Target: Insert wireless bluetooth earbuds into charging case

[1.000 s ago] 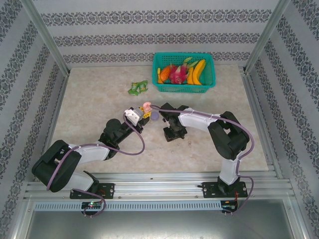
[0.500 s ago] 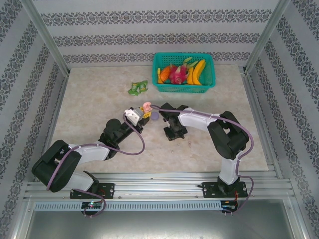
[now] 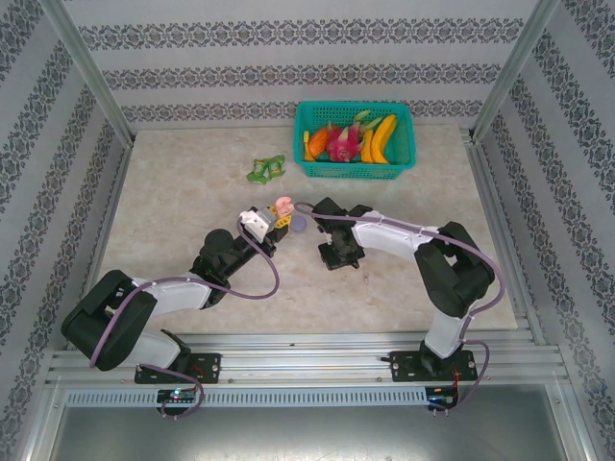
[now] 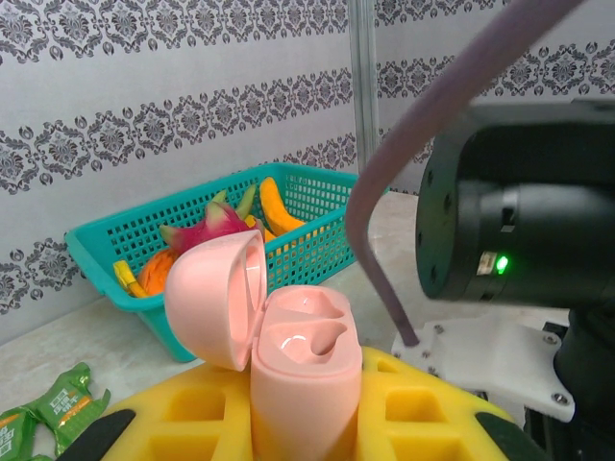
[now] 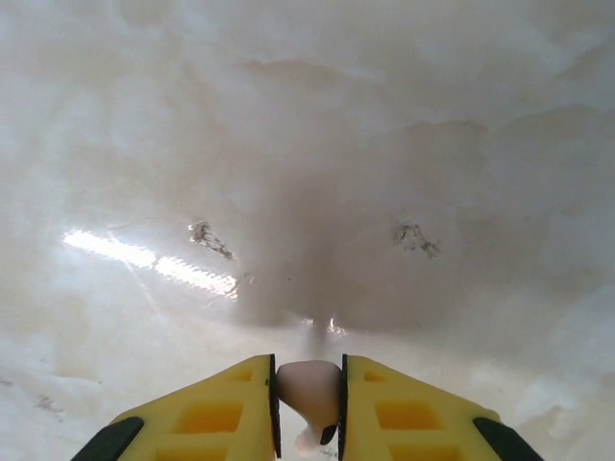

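Right gripper: jaws narrow, pinching a pale pink earbud low over the table.
Left gripper: clamped on the pink charging case, held upright with the lid hinged open and two wells showing.
Table: pale, marbled, glossy, with a few dark scuffs.
Nearby: lilac round case just beside the left gripper.
Back of table: green snack packets and teal basket of toy fruit, well apart from both grippers.
Edges: patterned walls on three sides; metal posts at the back corners.
Open room: bare tabletop to the left and right.

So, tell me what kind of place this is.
Probably a robot test cell: patterned panel walls and aluminium posts box in a marble-look table, the left arm and right arm are bolted to a rail, and a teal basket holds toy fruit.
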Tool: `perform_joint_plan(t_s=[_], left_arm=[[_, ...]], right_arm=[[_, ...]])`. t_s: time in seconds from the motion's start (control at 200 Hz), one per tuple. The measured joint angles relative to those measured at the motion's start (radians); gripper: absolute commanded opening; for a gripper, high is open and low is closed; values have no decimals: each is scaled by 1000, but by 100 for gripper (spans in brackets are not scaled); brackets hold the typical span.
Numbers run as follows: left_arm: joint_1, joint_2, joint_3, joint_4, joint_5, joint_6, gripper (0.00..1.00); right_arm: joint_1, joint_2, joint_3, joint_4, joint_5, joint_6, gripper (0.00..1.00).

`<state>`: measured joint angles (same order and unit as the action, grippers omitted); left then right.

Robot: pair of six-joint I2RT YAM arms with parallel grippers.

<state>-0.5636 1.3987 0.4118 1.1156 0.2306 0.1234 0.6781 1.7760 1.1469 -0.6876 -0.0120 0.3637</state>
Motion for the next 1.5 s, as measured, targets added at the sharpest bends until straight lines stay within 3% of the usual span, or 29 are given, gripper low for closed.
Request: perform_joint_plan(t_s=[0.445,0.694,1.084,1.499], left_arm=[[0,-4,0,-4,24,0,0],[0,-6,20,-31,99,-8,0],[-18,9,113,-60,171,-27,0],[-26,72,166,-53,181,-90,0]], right_arm=[[-40,-246,-25,11,0,11,18],[-43,-380,72,27,1,-10,18],[-21,-501,134,234,-31,-85,19],[14,-543,-5,480,-76,-102,19]])
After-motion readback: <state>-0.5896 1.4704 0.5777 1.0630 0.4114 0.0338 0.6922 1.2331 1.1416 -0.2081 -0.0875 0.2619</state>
